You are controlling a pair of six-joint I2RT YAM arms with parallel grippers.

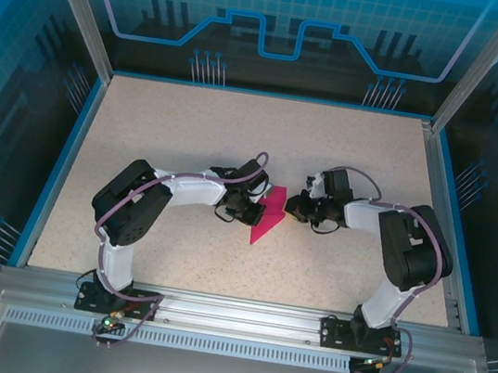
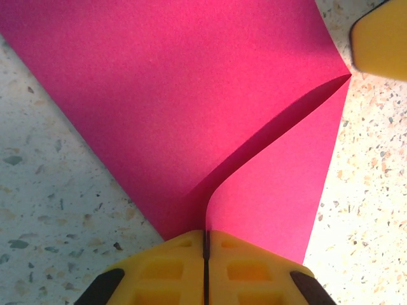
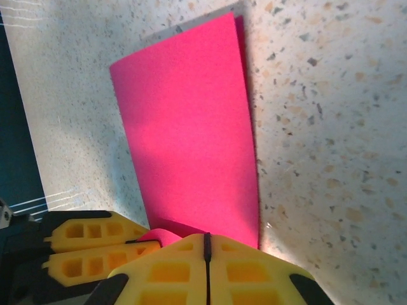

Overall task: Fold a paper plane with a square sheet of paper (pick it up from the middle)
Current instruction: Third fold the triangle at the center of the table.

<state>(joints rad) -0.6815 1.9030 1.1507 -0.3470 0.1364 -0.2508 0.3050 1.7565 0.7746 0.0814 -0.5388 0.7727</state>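
Light, floppy paper (image 1: pixel 267 217) is pinched at the crease by the left gripper (image 2: pixel 205 236); right gripper (image 3: pixel 206 239) is closed.

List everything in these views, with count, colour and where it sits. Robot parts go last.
sheet of paper: one, magenta-pink, folded over itself, mid-table between the two grippers
table: one, speckled beige with blue edging, under everything
enclosure panels: several, blue-patterned, along the far and side edges
mounting rail: one, silver metal, along the near edge under the arm bases
left arm: one, black and white, bent in from the left
right arm: one, black and white, bent in from the right
left gripper: one, yellow fingers, shut on the paper's edge
right gripper: one, yellow fingers, shut beside the paper's folded corner
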